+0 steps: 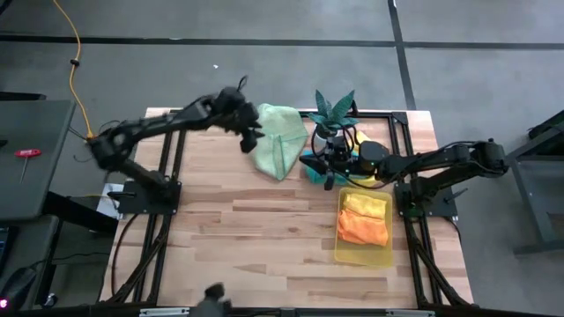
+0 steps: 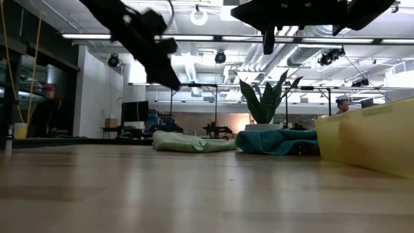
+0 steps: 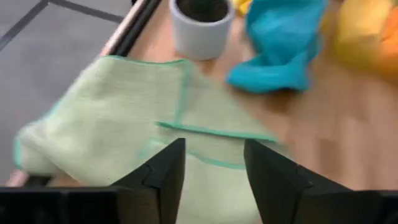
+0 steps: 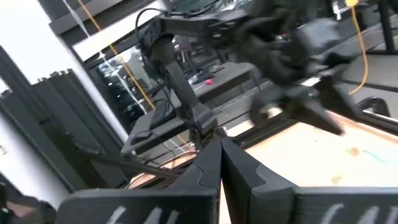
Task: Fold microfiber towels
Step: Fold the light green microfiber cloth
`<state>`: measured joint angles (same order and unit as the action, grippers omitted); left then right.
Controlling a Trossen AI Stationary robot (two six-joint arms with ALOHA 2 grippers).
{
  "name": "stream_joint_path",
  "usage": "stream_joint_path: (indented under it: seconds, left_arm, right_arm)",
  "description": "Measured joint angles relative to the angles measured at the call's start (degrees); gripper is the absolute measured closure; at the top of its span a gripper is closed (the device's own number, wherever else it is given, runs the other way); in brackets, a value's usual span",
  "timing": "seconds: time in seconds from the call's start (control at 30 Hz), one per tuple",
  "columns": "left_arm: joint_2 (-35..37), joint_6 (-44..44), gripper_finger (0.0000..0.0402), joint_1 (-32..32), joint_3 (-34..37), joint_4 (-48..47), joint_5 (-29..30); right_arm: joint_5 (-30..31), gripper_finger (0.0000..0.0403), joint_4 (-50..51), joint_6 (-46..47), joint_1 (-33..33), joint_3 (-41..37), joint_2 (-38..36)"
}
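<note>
Surface: pale wooden table (image 1: pixel 264 238) inside a dark frame, grey floor around; workshop with ceiling lights beyond in the low view.
Pale green towel: pale green towel (image 1: pixel 280 139) lying at the table's far edge, partly folded, one bordered flap laid across the rest (image 3: pixel 155 124); flat on the wood in the low view (image 2: pixel 193 142), so judged released, not held.
Left gripper: left gripper (image 1: pixel 249 132) just beside that towel's left edge, raised off the table (image 2: pixel 167 72); fingers (image 3: pixel 163 177) spread apart with nothing between them, cloth visible through the gap; probably poised there for the next fold or smoothing.
Teal towel: teal towel (image 1: pixel 310 165) bunched by the plant, unfolded (image 2: pixel 278 141), near the green one but apart from it (image 3: pixel 283 46); likely waiting its turn.
Right gripper: right gripper (image 1: pixel 328 160) above the teal towel next to the plant, well off the table; fingers pressed together (image 4: pixel 217 163), nothing pinched.
Tray: translucent yellow tray (image 1: pixel 361 255) at the near right, holding a yellow towel (image 1: pixel 367 206) and an orange towel (image 1: pixel 363 228), seemingly finished ones stored out of the way.
Plant: spiky green plant (image 1: pixel 335 109) in a white pot (image 3: pixel 198 28), at the far edge between the towels.
Progress: roughly halfway, judged from two in the tray, one mid-fold, two untouched.
</note>
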<state>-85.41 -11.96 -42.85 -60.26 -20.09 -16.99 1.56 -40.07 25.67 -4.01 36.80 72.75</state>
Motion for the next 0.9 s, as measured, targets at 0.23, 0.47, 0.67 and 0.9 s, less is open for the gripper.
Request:
stream_joint_path:
  seconds: [0.23,0.47,0.67,0.9]
  left_arm:
    - [-18.1,-12.7,0.0228,-5.3,-13.4,-6.3,-4.1]
    - [-28.8,-14.2,0.0231,-5.5,-20.6,-9.6,-3.0]
    - [-30.8,-14.5,0.0231,-5.4,-20.9,-10.8,-2.9]
    - [-31.6,-16.7,0.0232,-5.4,-21.0,-14.2,-2.9]
  right_arm:
    - [4.1,0.0402,0.0,2.6,0.0,0.0,0.0]
    - [4.2,0.0402,0.0,2.6,0.0,0.0,0.0]
    - [4.2,0.0402,0.6,2.4,0.0,0.0,0.0]
    - [4.0,0.0402,2.0,2.4,0.0,0.0,0.0]
